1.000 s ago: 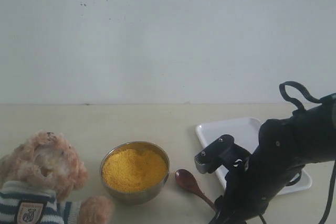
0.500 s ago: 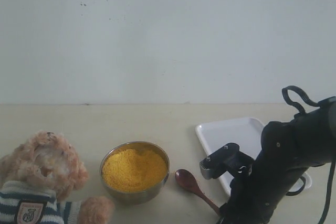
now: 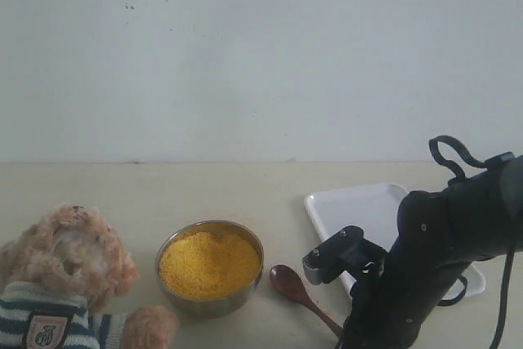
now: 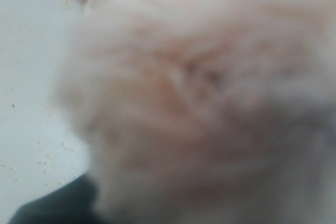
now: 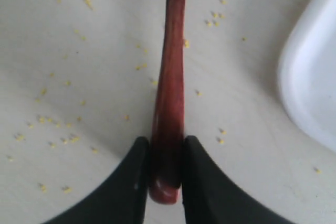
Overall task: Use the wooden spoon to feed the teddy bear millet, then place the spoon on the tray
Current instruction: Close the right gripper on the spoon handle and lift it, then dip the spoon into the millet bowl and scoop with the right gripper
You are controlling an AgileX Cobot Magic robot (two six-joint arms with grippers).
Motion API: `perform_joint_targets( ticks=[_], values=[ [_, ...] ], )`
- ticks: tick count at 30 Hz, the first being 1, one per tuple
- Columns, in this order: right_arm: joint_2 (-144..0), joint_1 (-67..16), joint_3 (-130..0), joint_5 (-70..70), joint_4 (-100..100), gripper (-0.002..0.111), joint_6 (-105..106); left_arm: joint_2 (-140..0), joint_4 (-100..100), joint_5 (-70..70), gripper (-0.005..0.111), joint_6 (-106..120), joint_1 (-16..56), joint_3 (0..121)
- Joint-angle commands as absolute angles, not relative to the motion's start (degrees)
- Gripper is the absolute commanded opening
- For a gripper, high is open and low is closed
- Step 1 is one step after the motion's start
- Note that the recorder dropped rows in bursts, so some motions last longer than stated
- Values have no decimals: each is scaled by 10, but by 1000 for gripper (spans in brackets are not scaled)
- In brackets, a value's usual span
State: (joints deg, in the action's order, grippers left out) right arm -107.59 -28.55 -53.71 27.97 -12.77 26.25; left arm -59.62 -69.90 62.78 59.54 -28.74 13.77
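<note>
Though cut short by the near edge of the exterior view, biggest of all: a pale table [image 3: 204,190], running back to a plain white wall [image 3: 245,55]. Next in size, the black right arm [image 3: 433,251] at the near right, bent down over the table and covering the near left corner of the tray [image 3: 364,202]. White, flat and low-rimmed, lying at the right; in the right wrist view just one rounded corner of it [image 5: 315,77], near the spoon handle but apart from it.

At the near left, the teddy bear [image 3: 78,255]: fluffy, light brown, in a striped sweater with a small badge, one paw close to the steel bowl [image 3: 211,306]. Filling most of the left wrist view, blurred fur [image 4: 199,93], with table and scattered grains down the left side and a dark shape [image 4: 52,208] at one edge; left gripper open or closed, impossible to tell.

Round and shiny, between bear and tray, heaped with bright yellow millet [image 3: 208,263]. Just right of it, the oval end of the wooden spoon [image 3: 288,281], dark reddish brown, thin handle slanting near and right under the arm; resting on the table or just off it, unclear. Clamped on the very end of that handle, the right gripper [image 5: 167,142], one black finger [image 5: 139,182] pressed to each side. Smallest, loose yellow grains [image 5: 52,124] scattered on the table around the handle.
</note>
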Motion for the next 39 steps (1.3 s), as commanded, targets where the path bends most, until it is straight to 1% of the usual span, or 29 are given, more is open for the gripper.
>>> perform_joint_targets(
  ticks=[1, 5, 13, 17, 18, 19, 20, 21, 22, 23, 24, 26, 28, 32, 39],
  values=[
    [-1068, -289, -533, 300, -130, 3, 251, -592, -713, 641, 4, 601, -290, 137],
    [-1028, -289, -533, 307, -90, 3, 221, -592, -713, 641, 4, 601, -290, 137],
    [-936, -297, -536, 390, 114, 3, 97, -592, -713, 641, 4, 601, -290, 137],
    [-913, -339, -571, 476, 208, 3, 49, -592, -713, 641, 4, 601, -290, 137],
    [-912, -377, -601, 516, 260, 3, 26, -592, -713, 641, 4, 601, -290, 137],
    [-912, -397, -617, 530, 283, 3, 19, -592, -713, 641, 4, 601, -290, 137],
    [-915, -441, -650, 557, 324, 3, 16, -592, -713, 641, 4, 601, -290, 137],
    [-921, -458, -662, 570, 340, 3, 16, -592, -713, 641, 4, 601, -290, 137],
    [-940, -498, -694, 610, 384, 3, 16, -592, -713, 641, 4, 601, -290, 137],
    [-950, -512, -705, 629, 407, 3, 13, -592, -713, 641, 4, 601, -290, 137],
    [-979, -543, -725, 666, 471, 3, 4, -592, -713, 641, 4, 601, -290, 137],
    [-1023, -573, -748, 691, 534, 3, 0, -592, -713, 641, 4, 601, -290, 137],
    [-1070, -589, -771, 695, 563, 3, 0, -592, -713, 641, 4, 601, -290, 137],
    [-1142, -593, -817, 692, 580, 3, 0, -592, -713, 641, 4, 601, -290, 137],
    [-1181, -593, -827, 676, 582, 3, 0, -592, -713, 641, 4, 601, -290, 137]
  ],
)
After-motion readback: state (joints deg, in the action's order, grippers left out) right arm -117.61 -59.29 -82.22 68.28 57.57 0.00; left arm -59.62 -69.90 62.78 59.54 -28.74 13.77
